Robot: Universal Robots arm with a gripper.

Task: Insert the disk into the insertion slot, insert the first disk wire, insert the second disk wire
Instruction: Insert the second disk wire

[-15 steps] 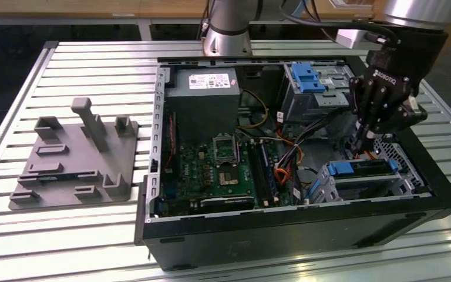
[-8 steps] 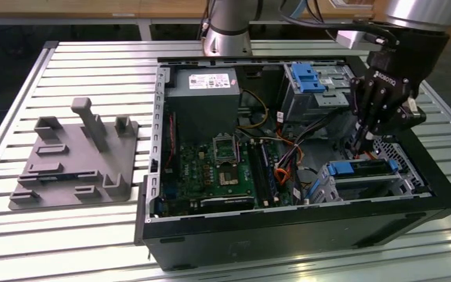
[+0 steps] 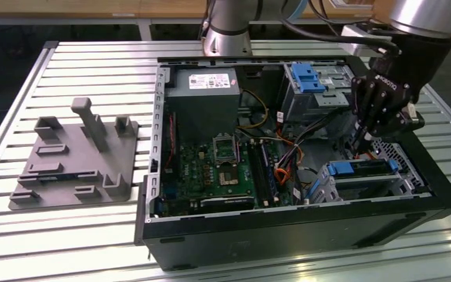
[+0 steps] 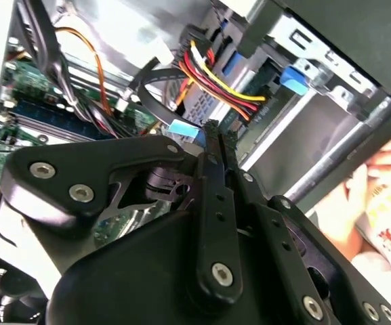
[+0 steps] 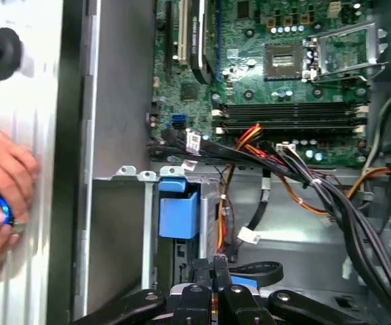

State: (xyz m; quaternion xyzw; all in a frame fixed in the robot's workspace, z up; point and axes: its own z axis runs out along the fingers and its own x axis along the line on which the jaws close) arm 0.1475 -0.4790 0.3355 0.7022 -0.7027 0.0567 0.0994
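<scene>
Open case is lying on a slatted table, with the gripper reaching down inside it toward the exterior view's right. The disk is sitting in the slot, low at the exterior view's right. It is showing as a flat grey slab edged by a bright blue plastic frame, with a blue tab at the end nearer the motherboard. The slot is showing as a boxy silver cage with perforated walls, and the gripper's tips are hanging just above its rim. In the second wrist view the fingers are lying drawn together with barely a gap. A black flat cable is ending in a light blue connector right against the tips. I cannot tell whether the connector is pinched. A red, yellow and black wire bundle is running just beyond. Writing: a white label is covering part of the power supply in the upper middle of the exterior view, its print too small to make out. White lettering is showing on the gripper's black body. A grey bay with a blue latch is standing behind the gripper. A grey fixture is resting at the exterior view's left. A person's hand is showing in the first wrist view, outside the case wall.
</scene>
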